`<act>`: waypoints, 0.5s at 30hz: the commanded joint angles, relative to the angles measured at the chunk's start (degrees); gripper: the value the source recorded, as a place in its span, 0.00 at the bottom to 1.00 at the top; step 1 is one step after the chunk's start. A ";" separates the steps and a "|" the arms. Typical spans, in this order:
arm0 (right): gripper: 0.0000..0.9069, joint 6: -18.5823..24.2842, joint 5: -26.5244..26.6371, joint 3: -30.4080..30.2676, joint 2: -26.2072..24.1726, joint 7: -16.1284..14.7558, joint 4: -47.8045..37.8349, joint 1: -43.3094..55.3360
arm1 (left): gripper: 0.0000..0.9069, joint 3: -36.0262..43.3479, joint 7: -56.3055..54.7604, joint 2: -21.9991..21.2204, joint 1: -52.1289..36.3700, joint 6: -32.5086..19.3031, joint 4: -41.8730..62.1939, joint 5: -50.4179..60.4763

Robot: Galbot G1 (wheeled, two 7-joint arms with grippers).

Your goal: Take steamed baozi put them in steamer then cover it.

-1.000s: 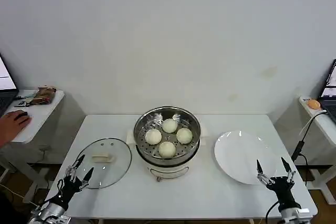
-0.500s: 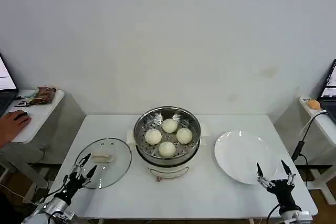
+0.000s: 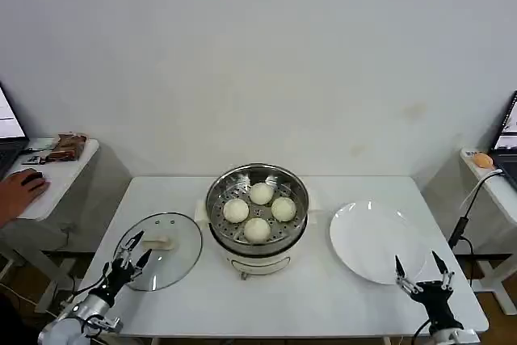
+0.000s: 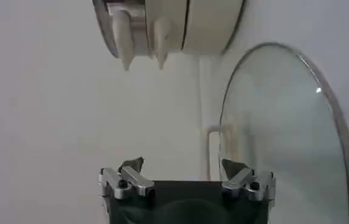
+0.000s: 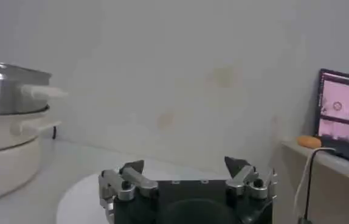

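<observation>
White desk (image 3: 323, 305) before a plain wall: four steamed baozi (image 3: 258, 212) sit in the steamer (image 3: 257, 199) at centre; the cover (image 3: 161, 250) lies flat beside it, toward the robot's left.
Left claw (image 3: 129, 254), fingers apart, hovers at the cover's near rim; right claw (image 3: 422, 267), also apart, idles by the white plate (image 3: 367, 240). Judged: glass cover is rigid, slippery, breakable and fairly heavy; best taken by its white handle (image 3: 159, 242).
</observation>
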 commanded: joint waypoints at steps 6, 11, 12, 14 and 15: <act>1.00 0.49 -0.43 -0.11 0.11 -0.20 -0.74 -0.09 | 1.00 1.34 -0.29 -0.06 -3.26 -0.13 2.47 0.80; 1.00 0.65 -0.53 -0.15 0.14 -0.34 -0.71 -0.19 | 1.00 1.78 -0.35 -0.32 -3.99 -0.01 3.10 0.92; 1.00 0.69 -0.54 -0.13 0.13 -0.37 -0.76 -0.27 | 1.00 1.90 -0.31 -0.33 -4.15 -0.02 3.17 0.89; 1.00 0.80 -0.58 -0.09 0.13 -0.41 -0.80 -0.34 | 1.00 2.08 -0.19 -0.34 -4.38 -0.01 3.45 0.92; 1.00 0.83 -0.55 -0.06 0.13 -0.42 -0.78 -0.39 | 1.00 2.24 -0.22 -0.40 -4.61 -0.02 3.68 0.92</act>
